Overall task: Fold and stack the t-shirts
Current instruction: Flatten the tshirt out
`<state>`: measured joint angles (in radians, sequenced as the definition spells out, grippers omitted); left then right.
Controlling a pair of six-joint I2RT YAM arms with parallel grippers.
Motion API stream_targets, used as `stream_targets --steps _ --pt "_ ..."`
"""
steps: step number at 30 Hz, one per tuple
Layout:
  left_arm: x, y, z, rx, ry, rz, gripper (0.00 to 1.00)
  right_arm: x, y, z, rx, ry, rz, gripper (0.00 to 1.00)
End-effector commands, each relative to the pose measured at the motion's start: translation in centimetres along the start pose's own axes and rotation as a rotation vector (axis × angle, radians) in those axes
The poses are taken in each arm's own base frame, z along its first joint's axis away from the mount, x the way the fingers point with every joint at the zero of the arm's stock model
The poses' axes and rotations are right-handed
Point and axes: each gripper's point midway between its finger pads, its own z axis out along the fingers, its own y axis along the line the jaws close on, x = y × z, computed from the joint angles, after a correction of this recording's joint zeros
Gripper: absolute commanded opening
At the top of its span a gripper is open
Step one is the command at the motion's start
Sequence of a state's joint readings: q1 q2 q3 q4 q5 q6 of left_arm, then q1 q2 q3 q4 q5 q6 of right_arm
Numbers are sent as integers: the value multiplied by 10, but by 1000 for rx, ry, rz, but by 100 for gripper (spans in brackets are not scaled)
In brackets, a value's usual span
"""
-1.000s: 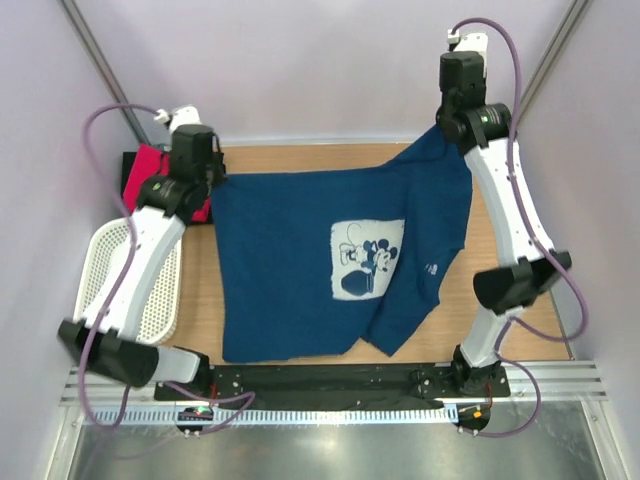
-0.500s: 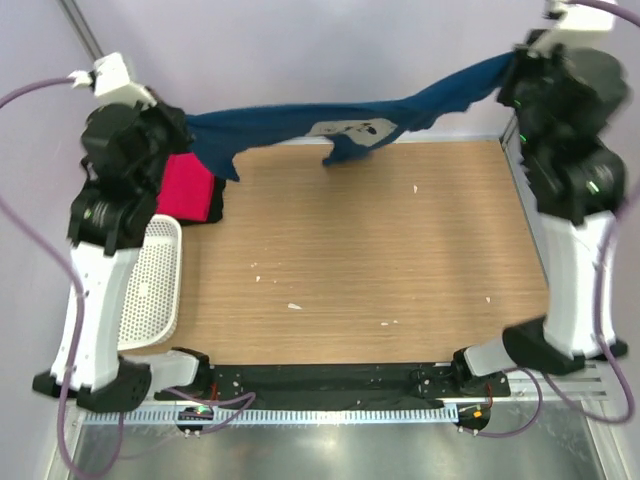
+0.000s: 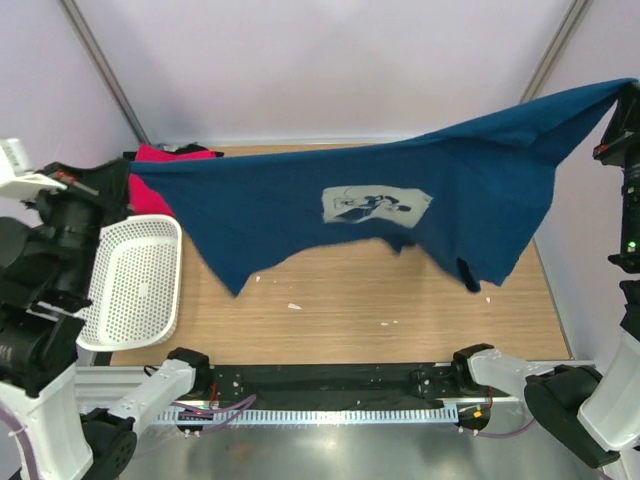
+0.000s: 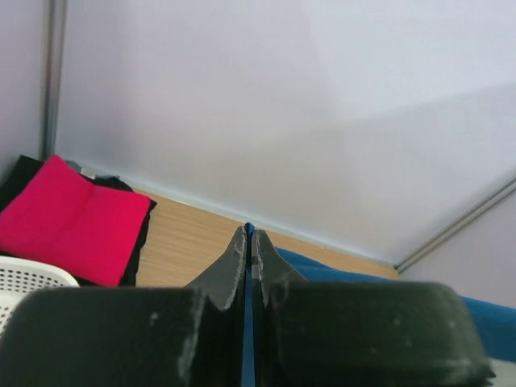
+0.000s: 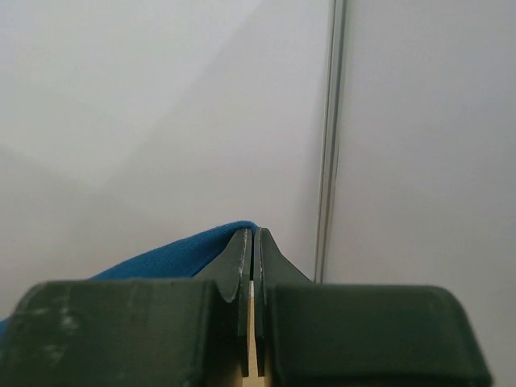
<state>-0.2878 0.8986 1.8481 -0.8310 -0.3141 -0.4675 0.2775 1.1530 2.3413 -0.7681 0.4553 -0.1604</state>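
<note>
The dark navy blue t-shirt (image 3: 280, 205) hangs spread in the air above the table, its white cartoon print (image 3: 375, 206) facing up. My left gripper (image 3: 128, 180) is shut on its left corner, and a strip of blue cloth shows between the jaws of that gripper (image 4: 248, 239). High at the right edge, my right gripper (image 3: 618, 95) is shut on the other corner, where blue fabric (image 5: 161, 258) drapes off the left finger of the gripper (image 5: 255, 239). A folded pink-red t-shirt (image 4: 72, 218) lies on a black one (image 4: 139, 240) at the table's back left.
A white perforated basket (image 3: 140, 285) sits at the table's left edge, beside my left arm. Small white specks dot the wooden tabletop (image 3: 400, 310). Plain walls close the back and both sides.
Both arms have risen and swung apart. The navy t-shirt has gone from lying on the table to being stretched in the air between the two grippers.
</note>
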Motion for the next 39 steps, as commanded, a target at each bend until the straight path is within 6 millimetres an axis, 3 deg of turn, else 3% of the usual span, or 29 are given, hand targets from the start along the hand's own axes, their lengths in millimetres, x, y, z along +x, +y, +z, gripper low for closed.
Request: stream_targets --steps 1,7,8,11,12,14,15,18,19,20,22,24,26,27,29,30,32,33,34,35,36,37,39 --pt "-2 28 6 -169 11 74 0 24 -2 18 62 68 -86 1" --pt "40 41 60 -280 116 150 0 81 18 54 98 210 -201 1" --pt "57 44 75 -302 155 170 0 88 21 59 97 223 -216 1" --pt "82 48 104 -326 183 189 0 120 35 82 108 282 -281 1" --pt "106 57 119 -366 227 216 0 137 40 87 103 316 -303 1" --pt "123 69 139 -407 245 208 0 168 52 103 97 359 -357 1" --pt "146 78 153 -427 294 212 0 193 58 108 86 400 -383 1" --pt "174 97 181 -453 321 176 0 248 72 131 65 473 -396 1" --pt "191 98 199 -437 341 170 0 259 76 138 54 479 -389 1" --pt "199 102 207 -436 352 174 0 283 81 147 44 513 -403 1" --pt "230 107 230 -414 403 182 0 306 79 158 52 538 -402 1" --pt "252 110 244 -393 440 200 0 345 82 167 38 589 -417 1" --pt "282 117 261 -387 491 224 0 370 90 177 16 595 -398 1" --pt "289 120 266 -392 499 228 0 399 92 183 10 627 -406 1" --pt "315 127 284 -393 531 243 0 426 95 191 6 653 -391 1" --pt "322 130 292 -393 534 256 0 455 99 198 3 686 -401 1" --pt "343 140 311 -405 557 271 0 481 101 208 4 707 -384 1" --pt "350 143 316 -408 565 274 0 481 108 218 -9 690 -365 1" --pt "354 148 323 -411 568 271 0 508 111 222 -11 714 -370 1" --pt "365 152 335 -412 577 268 0 515 114 227 -19 714 -368 1" --pt "369 153 340 -401 584 259 0 507 119 239 -22 687 -352 1" --pt "372 155 345 -403 584 247 0 535 122 240 -27 721 -366 1" --pt "381 164 359 -404 587 231 0 534 128 253 -23 699 -351 1"
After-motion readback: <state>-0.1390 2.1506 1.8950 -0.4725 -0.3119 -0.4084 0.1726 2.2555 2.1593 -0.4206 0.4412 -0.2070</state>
